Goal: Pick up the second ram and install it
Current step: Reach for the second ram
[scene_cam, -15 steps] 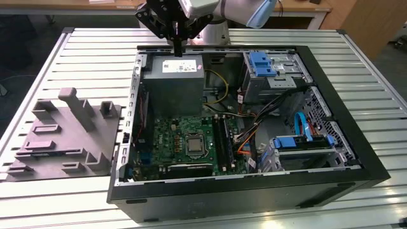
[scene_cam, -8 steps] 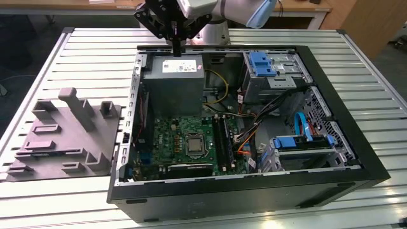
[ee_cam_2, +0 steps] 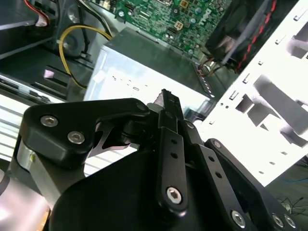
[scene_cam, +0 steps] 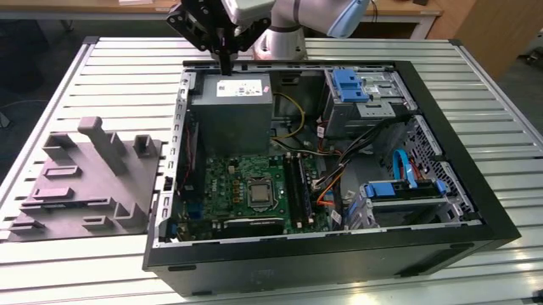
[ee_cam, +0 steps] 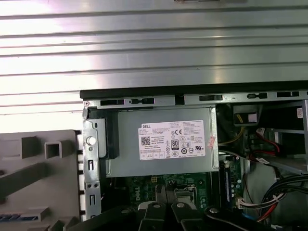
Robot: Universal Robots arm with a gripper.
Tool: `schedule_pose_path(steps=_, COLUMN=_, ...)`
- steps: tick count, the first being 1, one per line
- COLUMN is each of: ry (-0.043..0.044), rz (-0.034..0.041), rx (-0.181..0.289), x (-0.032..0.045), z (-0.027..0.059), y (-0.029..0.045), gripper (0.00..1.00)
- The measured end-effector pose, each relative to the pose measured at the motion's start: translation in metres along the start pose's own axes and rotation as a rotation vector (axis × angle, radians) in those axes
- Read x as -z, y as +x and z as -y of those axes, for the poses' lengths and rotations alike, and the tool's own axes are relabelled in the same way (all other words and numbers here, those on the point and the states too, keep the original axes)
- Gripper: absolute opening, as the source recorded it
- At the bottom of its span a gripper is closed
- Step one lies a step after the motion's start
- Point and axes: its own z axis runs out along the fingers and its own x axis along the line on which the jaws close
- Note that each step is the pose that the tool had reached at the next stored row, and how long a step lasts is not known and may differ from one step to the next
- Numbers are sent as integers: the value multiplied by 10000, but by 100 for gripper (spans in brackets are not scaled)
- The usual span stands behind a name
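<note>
From where I stand, the gripper (scene_cam: 226, 68) hangs at the upper middle of the exterior view. It is over the back rim of the open computer case (scene_cam: 339, 264), just above the power supply (scene_cam: 231, 114). In the second wrist view its fingers (ee_cam_2: 171, 144) are narrow, pressed close together, with nothing poking out at the tips. A thin dark stick stands out to me on the grey holder (scene_cam: 85, 184), which lies on the slatted table (scene_cam: 127, 82) at the exterior view's left.

The memory slots (scene_cam: 297, 185) sit in the lower middle of that frame. They are long dark strips just beside the CPU socket (scene_cam: 257, 192), well apart from the gripper. I can't make out which of them is already filled.

To my eye, seating a stick well means keeping its long edge parallel to those strips. It should come down square into the slot, with even pressure along the top so both ends seat together. The orange cables (scene_cam: 327, 187) near the slots look like the likeliest snag, and the power supply's corner wants a wide berth.
</note>
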Motion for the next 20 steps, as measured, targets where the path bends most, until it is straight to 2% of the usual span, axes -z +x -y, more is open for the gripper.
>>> schedule_pose_path(steps=20, ry=-2, rz=-5, rx=106, x=9, z=-7, y=478, gripper=10)
